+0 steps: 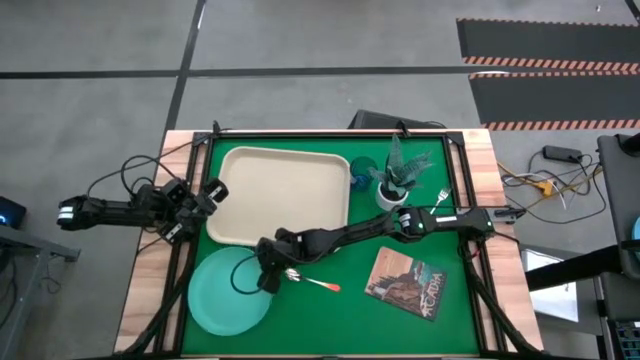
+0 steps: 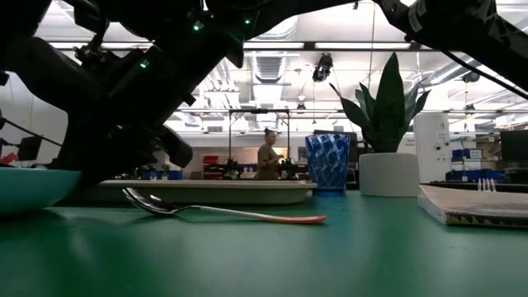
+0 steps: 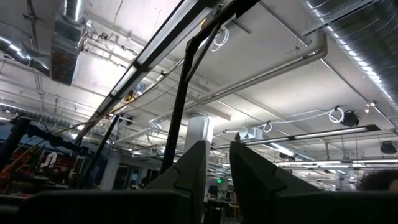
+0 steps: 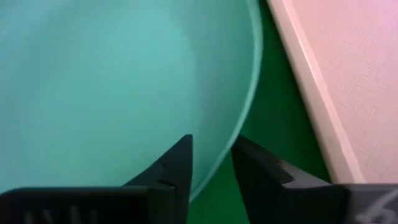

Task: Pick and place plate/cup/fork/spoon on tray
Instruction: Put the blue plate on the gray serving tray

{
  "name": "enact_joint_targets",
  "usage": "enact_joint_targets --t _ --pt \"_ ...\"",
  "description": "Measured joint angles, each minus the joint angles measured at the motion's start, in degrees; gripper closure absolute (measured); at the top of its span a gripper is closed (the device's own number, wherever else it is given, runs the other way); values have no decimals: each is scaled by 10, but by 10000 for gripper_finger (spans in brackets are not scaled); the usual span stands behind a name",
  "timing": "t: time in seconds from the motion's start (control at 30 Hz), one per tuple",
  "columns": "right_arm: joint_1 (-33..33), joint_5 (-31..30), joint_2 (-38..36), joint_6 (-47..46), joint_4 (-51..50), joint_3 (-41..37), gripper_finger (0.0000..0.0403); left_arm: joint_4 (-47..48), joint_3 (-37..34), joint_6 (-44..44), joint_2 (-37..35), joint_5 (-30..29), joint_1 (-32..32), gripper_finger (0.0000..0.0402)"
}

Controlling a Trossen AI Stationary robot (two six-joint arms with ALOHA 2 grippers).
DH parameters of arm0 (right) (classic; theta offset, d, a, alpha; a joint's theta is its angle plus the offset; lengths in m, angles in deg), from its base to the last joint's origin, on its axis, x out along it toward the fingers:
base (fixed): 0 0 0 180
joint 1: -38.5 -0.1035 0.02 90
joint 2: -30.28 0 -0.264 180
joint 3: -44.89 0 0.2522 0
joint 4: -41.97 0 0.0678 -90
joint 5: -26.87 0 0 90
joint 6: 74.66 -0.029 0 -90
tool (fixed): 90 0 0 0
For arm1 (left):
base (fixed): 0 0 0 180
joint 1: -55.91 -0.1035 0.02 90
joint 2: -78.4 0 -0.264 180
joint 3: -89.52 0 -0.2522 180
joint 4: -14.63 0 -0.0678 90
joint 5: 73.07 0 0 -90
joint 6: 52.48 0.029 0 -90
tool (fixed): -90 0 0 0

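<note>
The teal plate (image 1: 225, 295) lies flat on the green mat at the near left, just in front of the beige tray (image 1: 285, 195). My right gripper (image 1: 268, 276) reaches across the table and stands at the plate's right rim (image 4: 244, 106). It is open by a narrow gap, with one finger over the plate's inside and one outside the rim. The spoon (image 1: 318, 283) lies on the mat right of the plate. The blue cup (image 1: 362, 172) stands just right of the tray, near its back right corner. The fork (image 1: 441, 196) lies by the right arm. My left gripper (image 1: 214, 190) waits at the tray's left end, narrowly open and empty. My right gripper points down at the plate's right rim (image 4: 217, 163), which runs through the gap between its fingers. Whether a finger touches the rim, I cannot tell. The plate rests on the mat.
A white pot with a green plant (image 1: 397, 185) stands beside the cup. A picture-covered book (image 1: 405, 283) lies at the near right. Black frame bars run along the table's edges. A person stands far off in the room (image 2: 268, 155).
</note>
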Motion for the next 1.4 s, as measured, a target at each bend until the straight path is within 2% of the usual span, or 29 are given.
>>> enact_joint_targets --t 0.33,0.5,0.8,1.0,1.27,1.4 --pt "0 2 0 6 24 0 391 0 0 0 0 0 0 343" --pt "0 8 0 6 40 0 393 0 0 0 0 0 0 343" --pt "20 124 -23 6 53 1 393 -5 0 -5 -1 0 0 343" --pt "63 219 -46 7 43 3 393 -17 0 -5 -4 0 0 343" --pt "143 281 -70 11 24 3 394 -17 0 -5 -10 0 0 343" --pt "186 285 -77 10 19 3 394 -18 0 -6 -17 0 0 343"
